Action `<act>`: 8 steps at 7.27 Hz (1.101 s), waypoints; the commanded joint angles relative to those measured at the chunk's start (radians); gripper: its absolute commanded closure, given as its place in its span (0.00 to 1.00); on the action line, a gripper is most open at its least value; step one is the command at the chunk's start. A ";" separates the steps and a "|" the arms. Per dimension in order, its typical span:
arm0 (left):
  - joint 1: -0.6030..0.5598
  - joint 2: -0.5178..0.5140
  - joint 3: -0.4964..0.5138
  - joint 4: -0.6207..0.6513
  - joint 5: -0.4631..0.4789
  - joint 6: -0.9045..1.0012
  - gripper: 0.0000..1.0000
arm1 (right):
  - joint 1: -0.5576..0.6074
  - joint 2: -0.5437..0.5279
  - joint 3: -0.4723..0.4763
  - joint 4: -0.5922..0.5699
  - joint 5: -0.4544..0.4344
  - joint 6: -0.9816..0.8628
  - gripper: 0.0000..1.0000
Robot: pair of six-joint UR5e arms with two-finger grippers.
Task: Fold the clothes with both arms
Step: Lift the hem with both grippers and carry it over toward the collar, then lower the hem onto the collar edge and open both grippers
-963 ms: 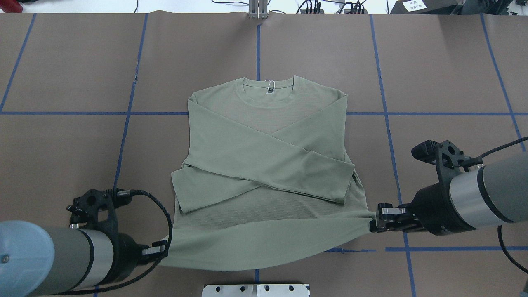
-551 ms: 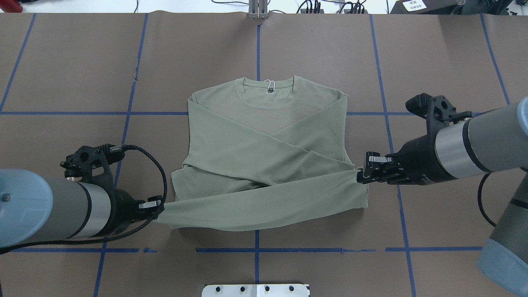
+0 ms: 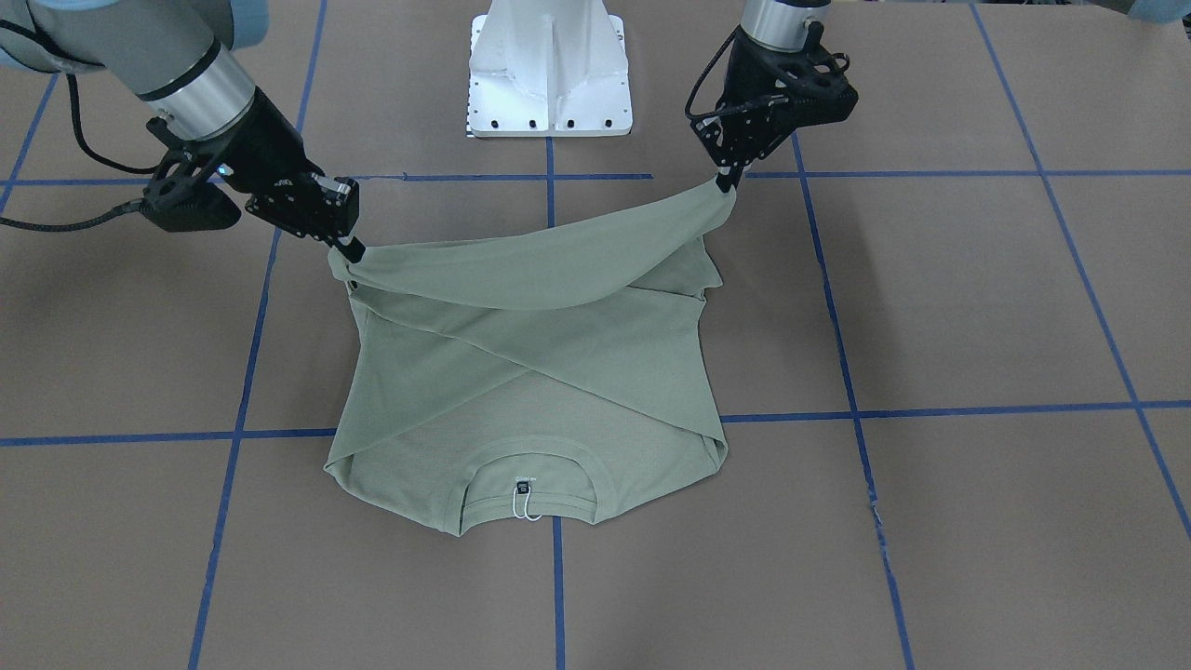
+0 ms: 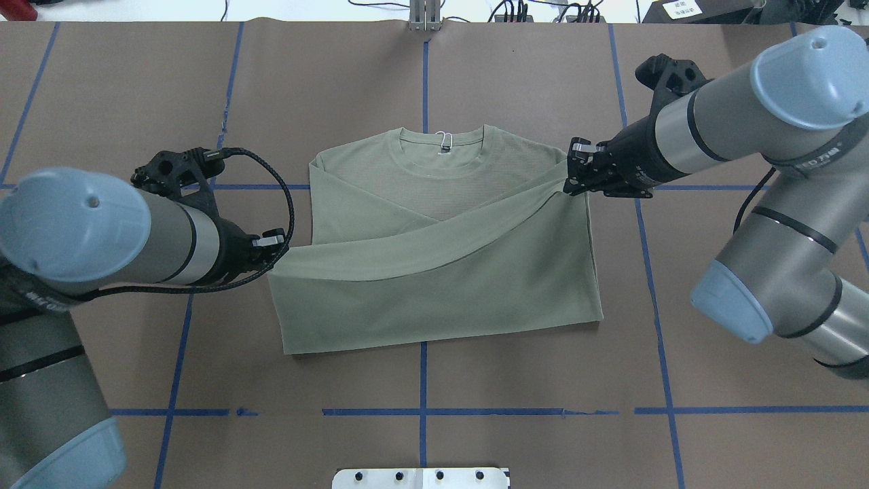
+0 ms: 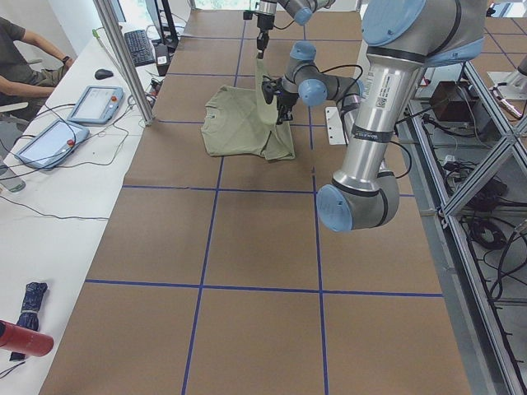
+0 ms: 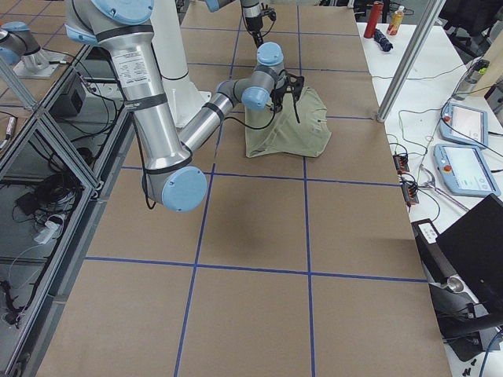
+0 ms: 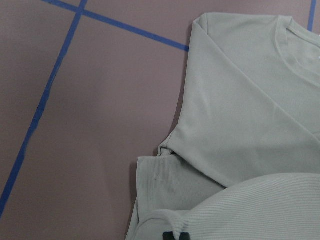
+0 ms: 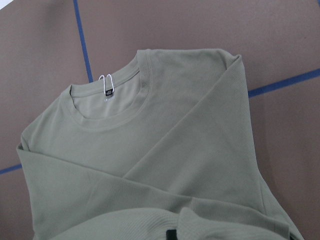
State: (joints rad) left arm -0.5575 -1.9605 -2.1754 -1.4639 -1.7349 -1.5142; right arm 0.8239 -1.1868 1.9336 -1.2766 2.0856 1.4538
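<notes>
The sage-green long-sleeved shirt (image 4: 434, 285) lies in the middle of the table with its collar (image 4: 442, 161) away from the robot. Its bottom hem is lifted and drawn over the crossed sleeves, sagging between the two grippers. My left gripper (image 4: 275, 248) is shut on the hem's left corner, beside the shirt's left edge. My right gripper (image 4: 569, 179) is shut on the hem's right corner, close to the right shoulder. In the front-facing view the left gripper (image 3: 724, 182) and right gripper (image 3: 349, 249) hold the hem above the shirt (image 3: 530, 381). Both wrist views show the fabric (image 7: 240, 115) (image 8: 150, 150) below.
The white pedestal (image 3: 551, 65) stands at the table's near edge behind the shirt. Blue tape lines (image 4: 638, 231) grid the brown table cover. A side bench with tablets (image 5: 95, 103) and a seated person (image 5: 20, 58) lies beyond the far edge.
Both grippers have carried the hem away from the robot toward the collar. The shirt's lower half now covers most of the crossed sleeves, and the right gripper has travelled further than the left.
</notes>
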 commanded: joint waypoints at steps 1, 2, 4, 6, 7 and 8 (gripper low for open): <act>-0.099 -0.029 0.101 -0.039 0.000 0.087 1.00 | 0.026 0.096 -0.146 -0.001 -0.086 -0.004 1.00; -0.129 -0.031 0.188 -0.128 -0.009 0.106 1.00 | 0.026 0.142 -0.222 -0.001 -0.097 -0.004 1.00; -0.144 -0.078 0.389 -0.318 -0.015 0.111 1.00 | 0.026 0.212 -0.355 -0.001 -0.116 -0.004 1.00; -0.144 -0.112 0.492 -0.398 -0.015 0.109 1.00 | 0.049 0.214 -0.402 -0.001 -0.117 -0.004 1.00; -0.145 -0.115 0.528 -0.433 -0.012 0.109 1.00 | 0.052 0.213 -0.412 -0.001 -0.116 -0.004 1.00; -0.153 -0.115 0.584 -0.508 -0.012 0.111 1.00 | 0.050 0.214 -0.416 -0.001 -0.117 -0.004 1.00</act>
State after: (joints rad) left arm -0.7037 -2.0720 -1.6544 -1.8964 -1.7482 -1.4047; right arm 0.8730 -0.9740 1.5279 -1.2778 1.9691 1.4496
